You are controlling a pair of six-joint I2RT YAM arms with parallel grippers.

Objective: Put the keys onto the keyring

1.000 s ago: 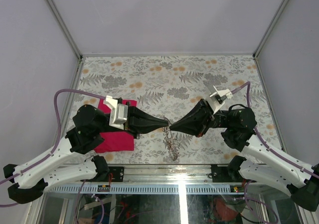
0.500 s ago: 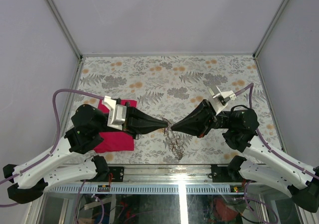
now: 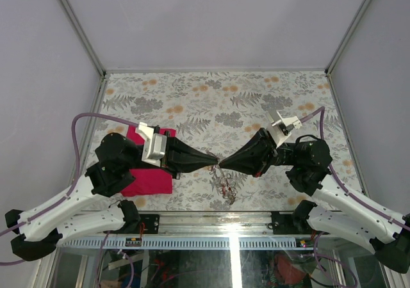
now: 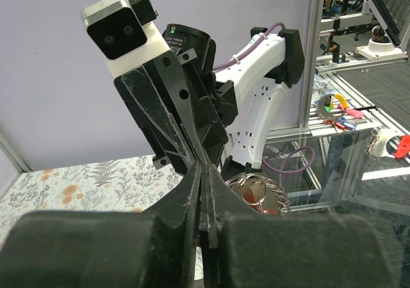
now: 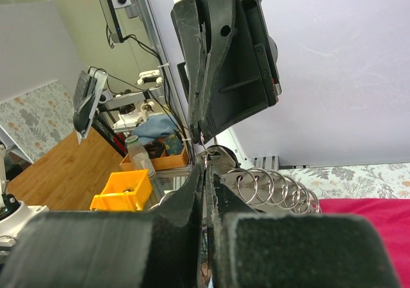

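Note:
In the top view my left gripper (image 3: 213, 162) and right gripper (image 3: 223, 165) meet tip to tip above the table's front middle. Both are shut on the keyring (image 3: 225, 184), a silvery bunch of fine loops that hangs down from the tips in the air. In the left wrist view my shut fingertips (image 4: 204, 173) hide most of the keyring (image 4: 256, 189); a red key head (image 4: 268, 206) shows in it. In the right wrist view the shut right gripper (image 5: 205, 171) pinches a small loop, and a row of rings (image 5: 275, 187) threaded through flat metal keys fans out to the right.
A magenta cloth (image 3: 148, 176) lies under the left arm, also visible in the right wrist view (image 5: 368, 212). The table has a floral cover (image 3: 218, 102), metal frame posts at the corners and a near edge rail (image 3: 218, 214).
The left gripper has edged right and the right wrist has barely moved. The hanging keyring bunch has swung slightly right and hangs shorter. Both grippers stay shut.

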